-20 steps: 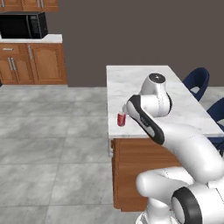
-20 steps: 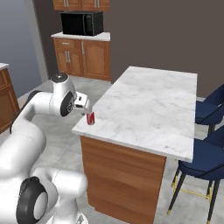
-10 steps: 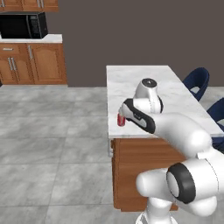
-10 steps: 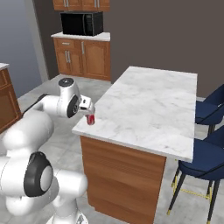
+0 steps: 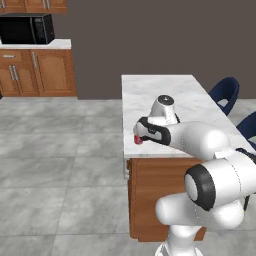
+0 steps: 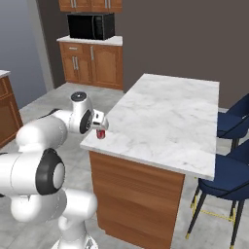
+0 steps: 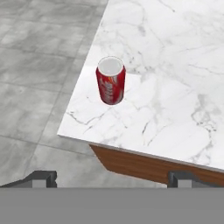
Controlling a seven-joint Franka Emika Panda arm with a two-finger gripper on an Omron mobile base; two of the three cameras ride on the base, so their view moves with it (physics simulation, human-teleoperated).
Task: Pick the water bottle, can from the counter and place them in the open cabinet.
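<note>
The can [image 7: 110, 81] stands upright at the marble counter's [image 7: 175, 87] near corner, above grey floor tiles [image 7: 35, 65]. My gripper [image 7: 111, 177] hangs apart from it, jaws spread wide and empty.

Grey tiled floor [image 5: 60, 150], dark brown wall [image 5: 150, 35]. Upper left: black microwave [image 5: 27, 29] on wooden base cabinets [image 5: 37, 72]. Navy chairs [image 6: 228, 180] at right.
</note>
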